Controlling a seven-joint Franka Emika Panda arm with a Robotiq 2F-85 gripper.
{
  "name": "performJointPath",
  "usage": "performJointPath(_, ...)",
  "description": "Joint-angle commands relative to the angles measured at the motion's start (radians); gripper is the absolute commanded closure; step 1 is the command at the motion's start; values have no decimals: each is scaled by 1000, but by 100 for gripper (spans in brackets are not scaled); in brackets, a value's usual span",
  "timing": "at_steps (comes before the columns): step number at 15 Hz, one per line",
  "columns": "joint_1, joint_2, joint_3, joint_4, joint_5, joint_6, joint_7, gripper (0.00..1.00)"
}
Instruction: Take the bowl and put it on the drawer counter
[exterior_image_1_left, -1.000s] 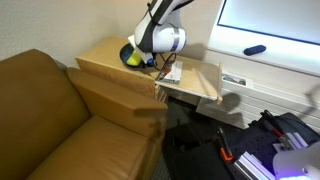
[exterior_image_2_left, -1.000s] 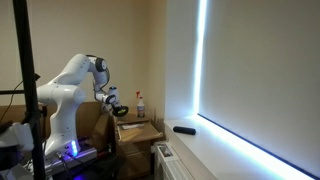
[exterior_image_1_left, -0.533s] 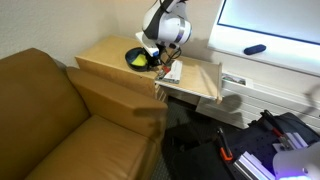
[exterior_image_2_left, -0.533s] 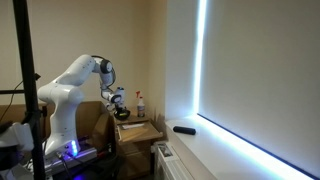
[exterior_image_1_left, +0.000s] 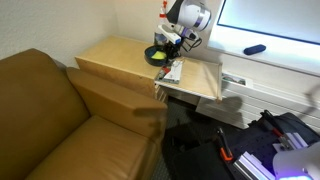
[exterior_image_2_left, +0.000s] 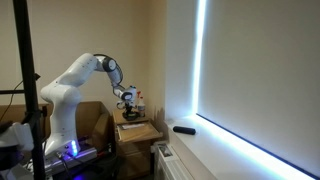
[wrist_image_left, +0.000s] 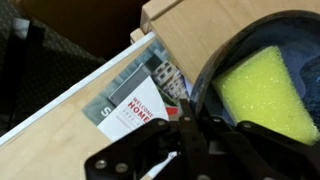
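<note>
Carry step: pincer (wrist_image_left: 188, 115) clamped narrow on rim of bowl (exterior_image_1_left: 157, 56), papers (wrist_image_left: 132, 105) beneath it; next, shift over counter (exterior_image_1_left: 112, 55) alongside, lower, release.

Brown leather sofa (exterior_image_1_left: 55, 115) fills foreground. Plain beige wall (exterior_image_1_left: 100, 20) behind. Bright window blind (exterior_image_2_left: 255, 70) glows, room dim. White sill (exterior_image_1_left: 285, 62) under window. Black pole (exterior_image_2_left: 22, 60) upright at edge.
</note>
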Motion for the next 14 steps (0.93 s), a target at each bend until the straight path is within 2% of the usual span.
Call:
performJointPath(1,-31,-43,-3,12,42,-95,-72,98)
performJointPath(5,-35,-49,-4,27,33,-165,-171,98)
performJointPath(14,38,-5,-16,14,15,-115,-305,98)
